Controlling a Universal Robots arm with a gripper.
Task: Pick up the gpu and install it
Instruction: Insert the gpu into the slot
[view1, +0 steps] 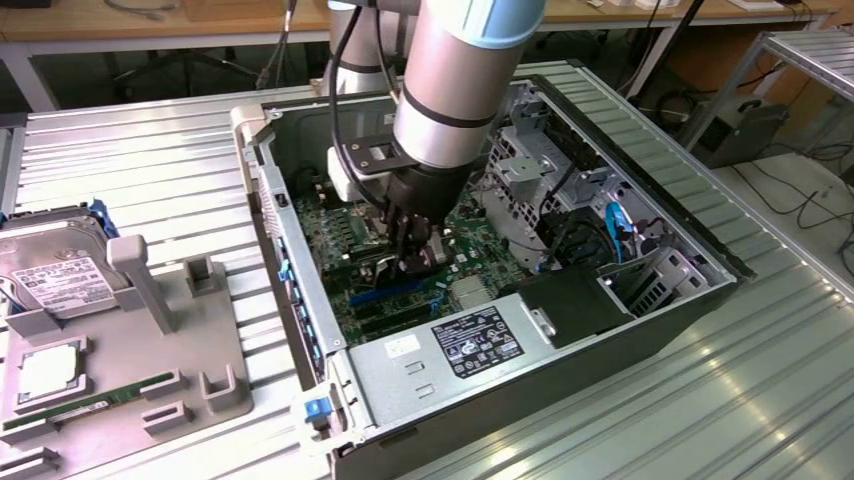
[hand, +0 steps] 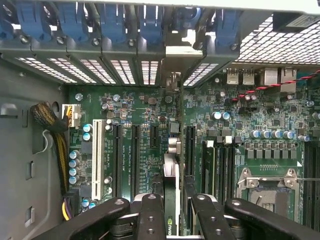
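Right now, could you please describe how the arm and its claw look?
The arm is a silver-grey cylinder with a light blue cap near the top and a black band lower down. Black cables run alongside it to a white block at the wrist. The claw is black; its fingers are flat bars dotted with small round holes.

Ribbed metal table (view1: 134, 170); wooden bench (view1: 174, 22) behind; cables (view1: 805, 207), possibly, on floor (view1: 761, 185).
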